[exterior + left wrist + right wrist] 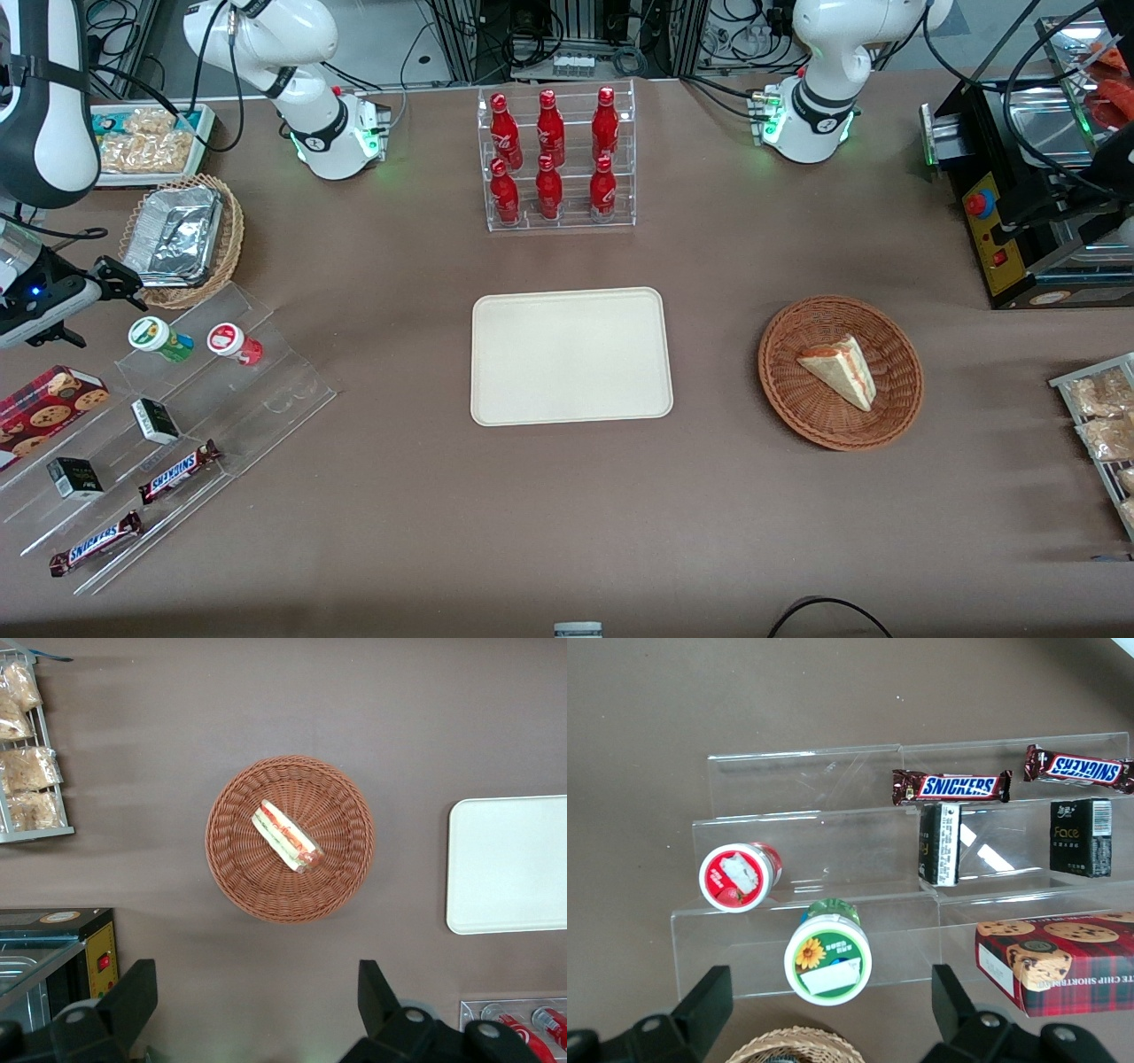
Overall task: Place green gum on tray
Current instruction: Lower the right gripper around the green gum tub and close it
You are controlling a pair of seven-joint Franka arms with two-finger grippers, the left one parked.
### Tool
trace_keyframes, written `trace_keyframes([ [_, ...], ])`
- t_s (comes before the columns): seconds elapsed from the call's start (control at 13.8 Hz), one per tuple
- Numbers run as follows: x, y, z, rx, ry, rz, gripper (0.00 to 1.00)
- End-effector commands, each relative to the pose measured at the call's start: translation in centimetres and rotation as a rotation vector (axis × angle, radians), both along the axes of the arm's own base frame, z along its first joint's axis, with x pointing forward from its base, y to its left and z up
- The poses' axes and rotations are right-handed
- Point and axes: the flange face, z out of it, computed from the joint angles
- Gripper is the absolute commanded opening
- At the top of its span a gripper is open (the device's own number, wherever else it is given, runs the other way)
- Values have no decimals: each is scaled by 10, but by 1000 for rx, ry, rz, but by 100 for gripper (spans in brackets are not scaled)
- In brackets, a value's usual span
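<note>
The green gum (159, 338) (828, 957), a small green bottle with a white lid, stands on the highest step of a clear acrylic display (221, 390). Beside it stands a red bottle (233, 343) (738, 877). My right gripper (93, 308) (830, 1005) hovers open just off the gum, toward the working arm's end of the table. Nothing is between its fingers (709, 1001), and the gum sits just ahead of the tips. The cream tray (571, 356) (509, 864) lies flat mid-table with nothing on it.
A wicker basket with a foil tray (177, 235) sits close by the gripper. Snickers bars (177, 471) and black boxes (939, 843) fill the display's lower steps, and a cookie box is on the highest. A cola bottle rack (558, 159) and a sandwich basket (840, 372) flank the tray.
</note>
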Motion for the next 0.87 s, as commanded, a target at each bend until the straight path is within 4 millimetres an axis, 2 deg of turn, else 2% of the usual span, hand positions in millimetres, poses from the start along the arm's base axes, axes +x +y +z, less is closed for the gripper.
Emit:
trace_keyframes([
  [0.0, -2, 1, -2, -10, -13, 29, 100],
  [0.8, 5, -5, -31, -21, 25, 42, 100],
])
